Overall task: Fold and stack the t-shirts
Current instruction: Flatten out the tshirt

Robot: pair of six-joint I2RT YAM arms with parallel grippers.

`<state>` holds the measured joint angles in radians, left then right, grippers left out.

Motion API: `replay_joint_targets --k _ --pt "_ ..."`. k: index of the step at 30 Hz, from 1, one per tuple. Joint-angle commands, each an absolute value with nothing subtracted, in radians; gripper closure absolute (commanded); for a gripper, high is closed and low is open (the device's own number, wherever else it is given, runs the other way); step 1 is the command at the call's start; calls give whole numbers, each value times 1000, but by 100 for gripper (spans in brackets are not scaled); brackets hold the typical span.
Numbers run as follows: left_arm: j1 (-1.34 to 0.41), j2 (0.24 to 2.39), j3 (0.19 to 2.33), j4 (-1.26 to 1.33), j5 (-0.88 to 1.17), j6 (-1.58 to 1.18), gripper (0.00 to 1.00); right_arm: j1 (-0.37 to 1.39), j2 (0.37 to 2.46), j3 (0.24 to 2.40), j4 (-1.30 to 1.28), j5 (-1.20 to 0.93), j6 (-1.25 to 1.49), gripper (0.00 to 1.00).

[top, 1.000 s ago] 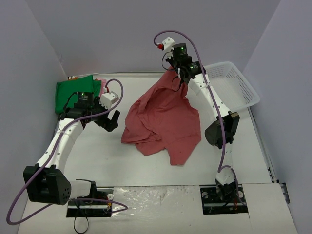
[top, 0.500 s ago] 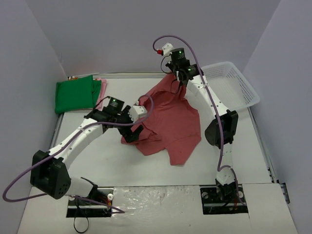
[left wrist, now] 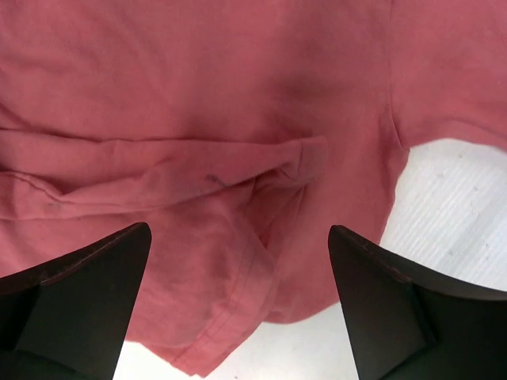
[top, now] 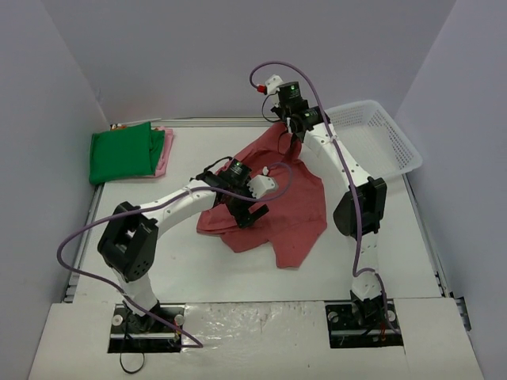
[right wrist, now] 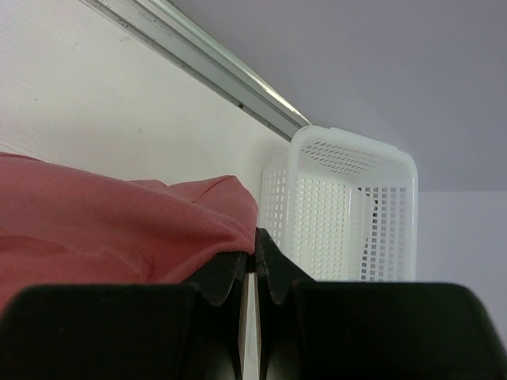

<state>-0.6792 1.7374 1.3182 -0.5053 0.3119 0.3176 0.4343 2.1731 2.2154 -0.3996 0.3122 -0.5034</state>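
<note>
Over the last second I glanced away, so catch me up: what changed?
The left claw swung right, from beside the green shirt to above the near-left folds of the red shirt, open, gripping nothing. The right claw stayed shut on that shirt's far edge; the green shirt and pink shirt did not move.

Robotics lab, grey walls, white table

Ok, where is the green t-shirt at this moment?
In the top view the green t-shirt lies folded at the far left corner of the table, the pale pink shirt peeking out along its right edge, well left of the red shirt.
</note>
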Motion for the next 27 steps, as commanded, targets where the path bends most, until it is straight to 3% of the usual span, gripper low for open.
replay_joint_targets --k 1,27 --pt "-693 1752 1382 -486 293 262 6 428 2155 2212 -367 360 -515 100" --pt "-746 1933 1479 -561 351 207 6 410 2177 2178 -370 356 -511 100"
